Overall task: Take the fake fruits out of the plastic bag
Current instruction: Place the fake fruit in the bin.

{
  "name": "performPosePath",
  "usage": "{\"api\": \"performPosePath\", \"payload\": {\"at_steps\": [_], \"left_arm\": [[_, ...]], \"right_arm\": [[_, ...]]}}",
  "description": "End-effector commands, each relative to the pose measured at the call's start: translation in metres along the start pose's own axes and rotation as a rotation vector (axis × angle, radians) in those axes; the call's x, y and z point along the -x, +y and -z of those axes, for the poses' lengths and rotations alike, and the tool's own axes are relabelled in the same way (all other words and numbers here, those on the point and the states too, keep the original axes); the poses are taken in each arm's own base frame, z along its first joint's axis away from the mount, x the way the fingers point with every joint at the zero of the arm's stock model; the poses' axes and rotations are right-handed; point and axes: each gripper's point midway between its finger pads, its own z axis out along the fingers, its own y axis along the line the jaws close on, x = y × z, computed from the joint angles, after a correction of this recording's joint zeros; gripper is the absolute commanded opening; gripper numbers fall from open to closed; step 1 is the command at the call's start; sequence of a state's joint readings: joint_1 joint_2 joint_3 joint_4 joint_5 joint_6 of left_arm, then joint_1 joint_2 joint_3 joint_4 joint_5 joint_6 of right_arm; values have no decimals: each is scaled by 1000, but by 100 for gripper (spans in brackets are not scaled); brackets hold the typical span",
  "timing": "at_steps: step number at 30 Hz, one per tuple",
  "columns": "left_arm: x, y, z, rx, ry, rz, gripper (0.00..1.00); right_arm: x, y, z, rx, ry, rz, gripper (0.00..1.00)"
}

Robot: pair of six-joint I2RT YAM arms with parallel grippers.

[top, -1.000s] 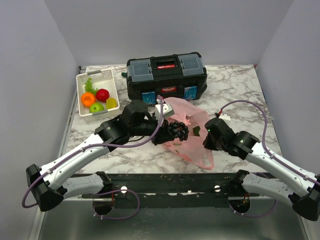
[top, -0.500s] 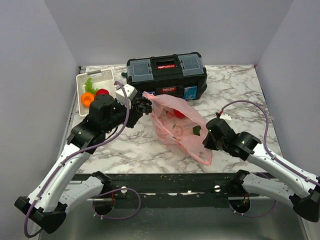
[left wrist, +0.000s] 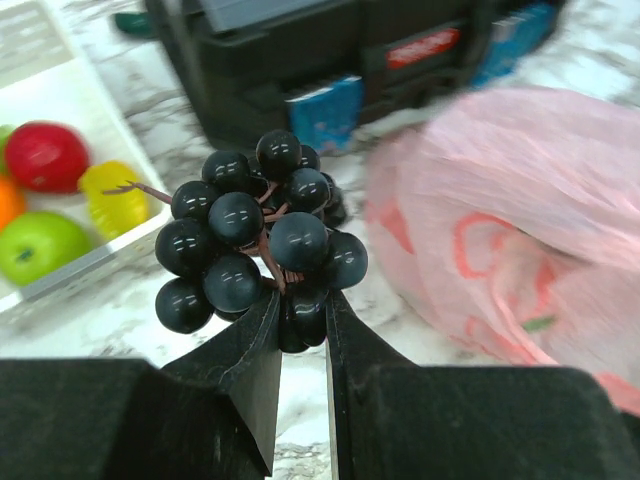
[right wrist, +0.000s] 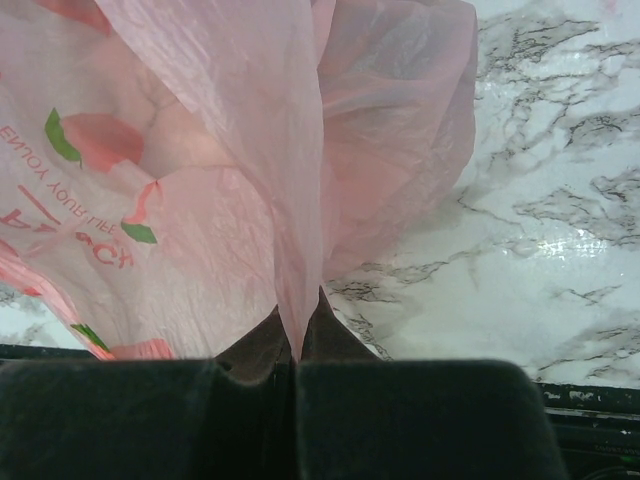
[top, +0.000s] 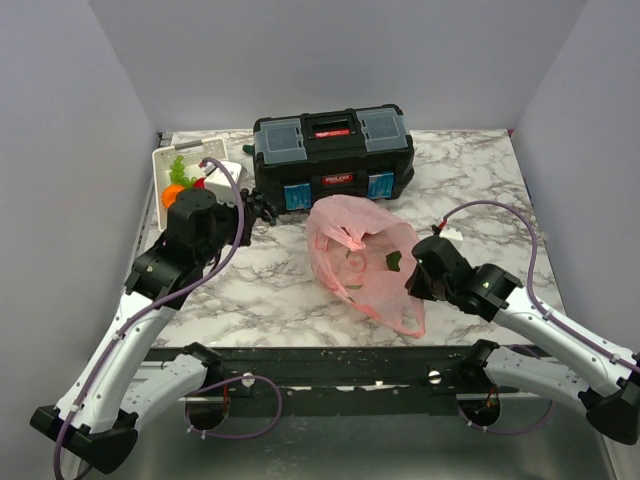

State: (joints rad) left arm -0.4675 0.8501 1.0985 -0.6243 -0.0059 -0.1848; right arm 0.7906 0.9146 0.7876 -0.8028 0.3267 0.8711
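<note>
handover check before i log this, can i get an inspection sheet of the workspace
surface: marble table, no damage seen
job's things: bag lying mid-table, contents unclear; dark grapes out, held above table; red apple, lemon, green apple, orange in basket
clutter: toolbox behind bag; green grapes in basket
grippers: left pincer shut on dark grapes; right pincer shut on a bag fold
cables: purple cable along each arm, no snag seen
surroundings: grey walls, nothing else seen

The left gripper clamps the dark grapes from below, with the white basket left and the pink bag right.
</note>
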Motion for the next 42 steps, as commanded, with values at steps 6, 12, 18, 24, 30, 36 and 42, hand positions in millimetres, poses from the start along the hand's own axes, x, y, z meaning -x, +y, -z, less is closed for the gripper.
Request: {"api": "performPosePath", "payload": {"at_steps": [6,12,18,24,30,36,42], "left_arm": [[40,94,-20,465,-151,298,0],[60,148,-44,596,-237,468,0],[66,192,-91,596,-215,649,0],[68,240,-133,635,-186,755,0],[69,271,-177,628,-150,800,0],[50,281,-223,585,-43,846,0],[16,292,-244,588,13,889,0]], "right_arm": [[4,-1,1,8,-30,1,1],[9,-1,7,33,-65,-17,1],[10,0,9,45,-73,-21,1],[9,1,8,46,-65,-15,1],[8,1,7,43,-62,-13,1],[9,0,7,38,-64,-14,1],[9,0,8,39,-66,-15,1]]}}
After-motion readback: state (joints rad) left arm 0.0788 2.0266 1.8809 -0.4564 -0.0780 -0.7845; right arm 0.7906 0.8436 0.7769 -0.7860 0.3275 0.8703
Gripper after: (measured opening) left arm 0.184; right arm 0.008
